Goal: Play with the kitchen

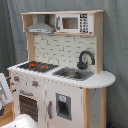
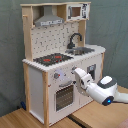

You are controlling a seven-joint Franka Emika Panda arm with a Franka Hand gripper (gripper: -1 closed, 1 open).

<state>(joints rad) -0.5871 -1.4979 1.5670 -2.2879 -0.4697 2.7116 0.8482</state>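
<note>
Upright, white-and-wood kitchen [image 2: 50,65], black faucet [image 2: 75,39].

glossy white rounded arm [image 2: 97,88] segments with dark joints, a small blue light

The kitchen [image 1: 60,75] is showing matt white panels and pale wood edging (faucet [image 2: 75,39] glossy black); the arm [image 2: 102,90] is presenting smooth white plastic.

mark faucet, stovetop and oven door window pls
faucet [image 1: 85,58], first exterior view, on the black curved spout.
stovetop [image 2: 54,59], second exterior view, on the black surface by the red burners.
oven door window [image 2: 63,97], second exterior view, on the dark pane's middle.
</note>
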